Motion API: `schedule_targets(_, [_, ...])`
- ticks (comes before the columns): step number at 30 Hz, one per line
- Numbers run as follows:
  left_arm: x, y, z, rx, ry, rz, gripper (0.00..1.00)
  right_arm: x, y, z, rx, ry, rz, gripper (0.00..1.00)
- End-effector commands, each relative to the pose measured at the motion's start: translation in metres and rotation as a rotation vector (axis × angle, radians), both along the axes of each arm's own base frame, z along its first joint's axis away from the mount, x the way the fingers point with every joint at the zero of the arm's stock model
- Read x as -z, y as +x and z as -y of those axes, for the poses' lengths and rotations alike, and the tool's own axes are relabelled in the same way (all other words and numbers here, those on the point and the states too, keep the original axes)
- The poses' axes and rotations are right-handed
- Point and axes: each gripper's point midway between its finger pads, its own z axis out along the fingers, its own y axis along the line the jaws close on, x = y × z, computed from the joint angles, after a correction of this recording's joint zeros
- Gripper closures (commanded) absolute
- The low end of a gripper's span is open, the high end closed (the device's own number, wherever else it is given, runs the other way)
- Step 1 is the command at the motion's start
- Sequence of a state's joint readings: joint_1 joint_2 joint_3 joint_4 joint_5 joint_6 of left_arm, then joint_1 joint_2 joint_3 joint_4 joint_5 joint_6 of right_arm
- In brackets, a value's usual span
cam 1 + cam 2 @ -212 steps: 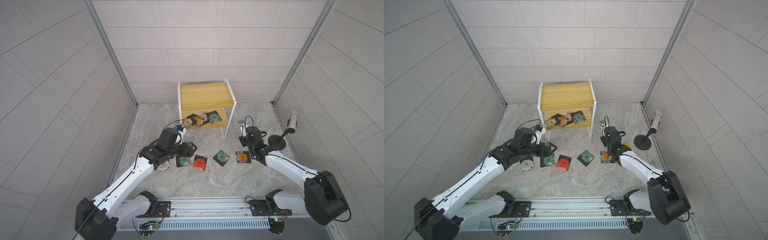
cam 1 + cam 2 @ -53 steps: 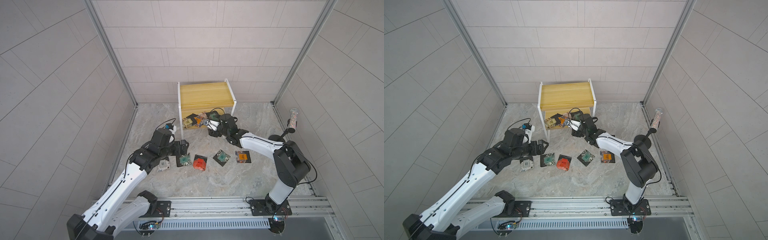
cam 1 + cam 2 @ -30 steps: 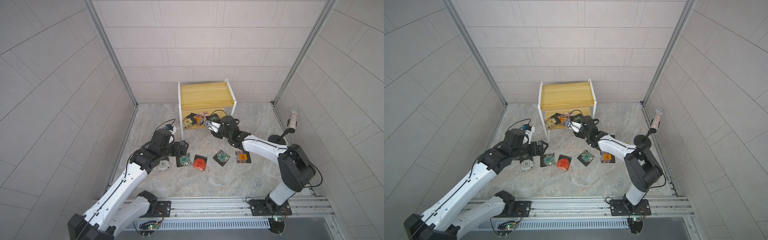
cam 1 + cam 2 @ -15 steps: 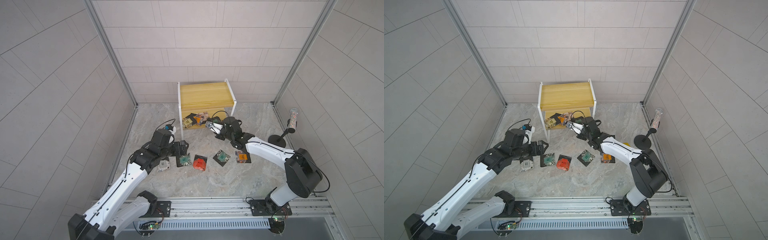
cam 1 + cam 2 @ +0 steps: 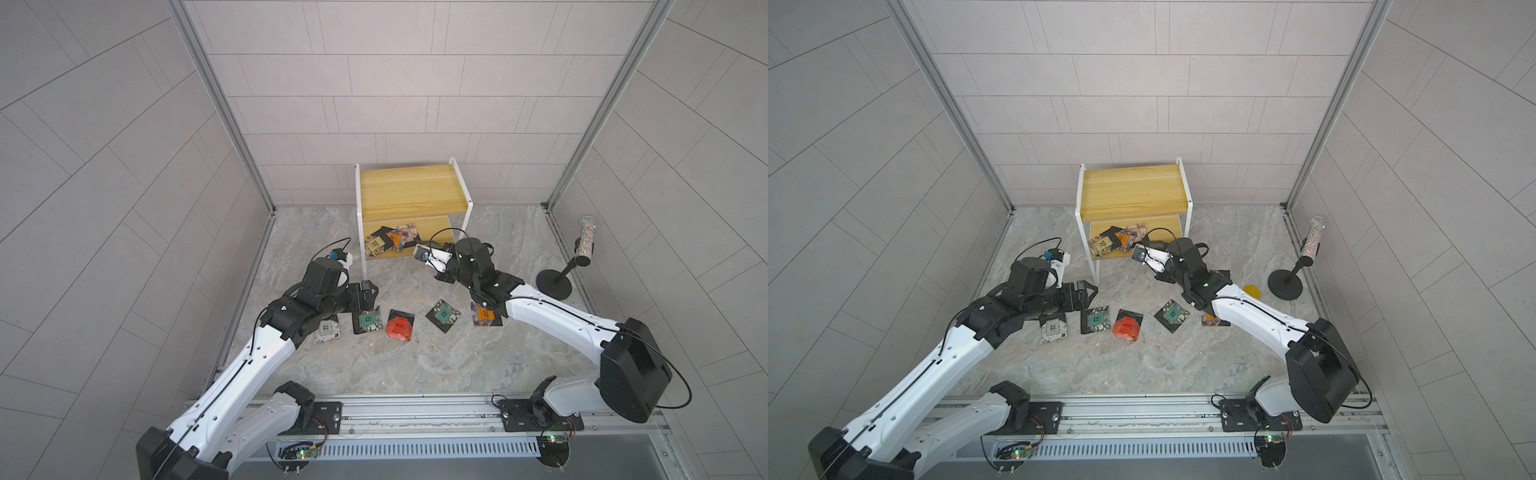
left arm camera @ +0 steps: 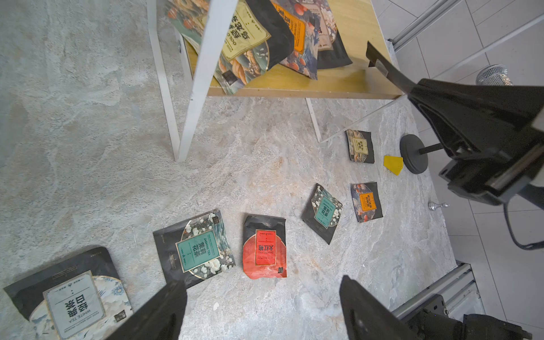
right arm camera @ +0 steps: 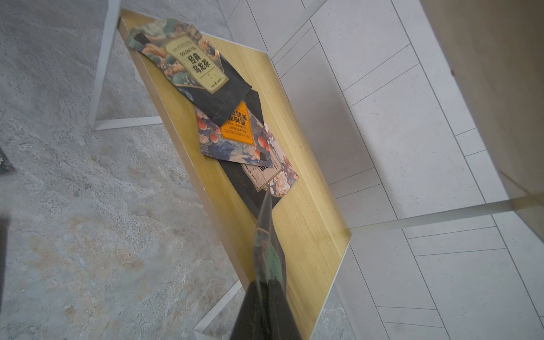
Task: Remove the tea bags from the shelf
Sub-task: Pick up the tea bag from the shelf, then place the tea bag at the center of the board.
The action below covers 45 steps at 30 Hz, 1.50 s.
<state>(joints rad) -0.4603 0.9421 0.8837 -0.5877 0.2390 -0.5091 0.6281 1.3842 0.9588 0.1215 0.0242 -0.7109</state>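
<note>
Right gripper [image 7: 266, 282] was pressed together on a green tea bag [image 7: 269, 256], pinching it edge-on above the lower board of the shelf [image 7: 309, 212], near the board's front edge. The bag's far tip lined up w/ the pile behind it; contact couldn't be told.

3 more sachets lay overlapped on that lower board. The oolong bag [image 7: 197, 63] w/ yellowish label was on top, the orange-label bag [image 7: 237, 126] under it, and the floral bag [image 7: 265, 173] lowest.

Left gripper [image 6: 261, 284] was spread wide w/ only the surface [image 6: 88, 132] btwn its fingers. In both top views it hovered close to a front leg of the shelf.

A rough row of sachets lay flat on the surface: white-label bag [image 6: 75, 303], teal-label bag [image 6: 197, 250], red bag [image 6: 265, 247], 2nd teal bag [image 6: 323, 212], orange bag [image 6: 366, 201]. The tan-label bag [image 6: 360, 147] sat farther back, just beside the yellow wedge [image 6: 393, 164] and near the black stand [image 6: 413, 153].
</note>
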Motion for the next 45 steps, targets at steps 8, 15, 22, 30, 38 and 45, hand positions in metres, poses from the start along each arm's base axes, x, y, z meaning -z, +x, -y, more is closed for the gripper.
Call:
schedule_targets(8, [-0.002,0.002,0.002,-0.002,-0.025,0.008,0.11,-0.030,-0.046,0.010,-0.003,-0.022,0.052,0.93])
schedule_targets(15, [0.001,0.002,0.005,0.009,-0.038,0.000,0.11,-0.035,-0.081,0.030,0.064,0.009,0.001,0.94])
schedule_targets(22, [0.004,0.002,0.009,0.024,-0.051,-0.014,0.11,-0.031,-0.102,0.054,0.252,0.146,-0.148,0.95])
schedule_targets(30, [0.010,0.001,0.015,0.046,-0.063,-0.037,0.11,-0.004,-0.111,0.094,0.593,0.270,-0.285,0.97])
schedule_targets(38, [0.014,0.001,0.018,0.065,-0.062,-0.046,0.11,0.041,-0.127,0.132,0.917,0.286,-0.388,1.00])
schedule_targets(45, [0.017,-0.002,0.018,0.080,-0.054,-0.055,0.11,0.081,-0.147,0.146,1.067,0.320,-0.481,1.00])
